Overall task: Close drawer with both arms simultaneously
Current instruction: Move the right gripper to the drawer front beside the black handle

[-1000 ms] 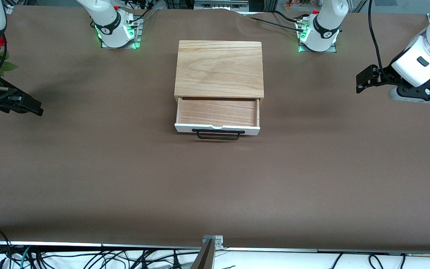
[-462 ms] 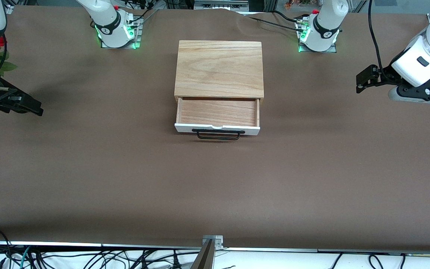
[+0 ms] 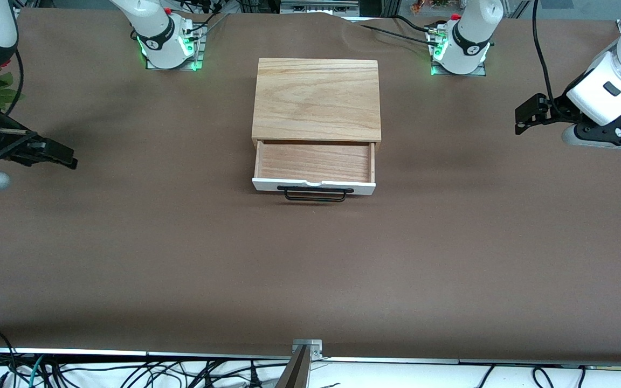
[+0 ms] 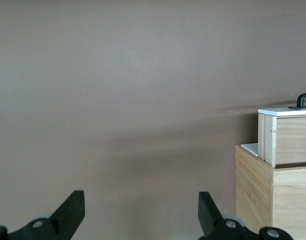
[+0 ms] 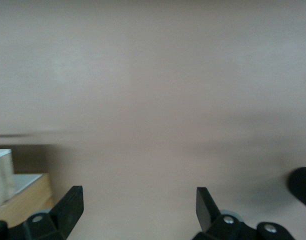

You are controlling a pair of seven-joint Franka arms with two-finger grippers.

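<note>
Oak drawer (image 3: 314,165) stands open — left gripper (image 4: 140,210) and right gripper (image 5: 139,207) both spread wide, holding nothing.

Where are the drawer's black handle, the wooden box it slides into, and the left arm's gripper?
handle (image 3: 315,194), front view, middle of the bar.
box (image 3: 317,99), front view, centre of its top.
left gripper (image 3: 527,116), front view, between its open fingertips.

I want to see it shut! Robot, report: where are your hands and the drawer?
Left gripper and right gripper open, above the table ends. Drawer open, untouched. Nothing blocking.
</note>
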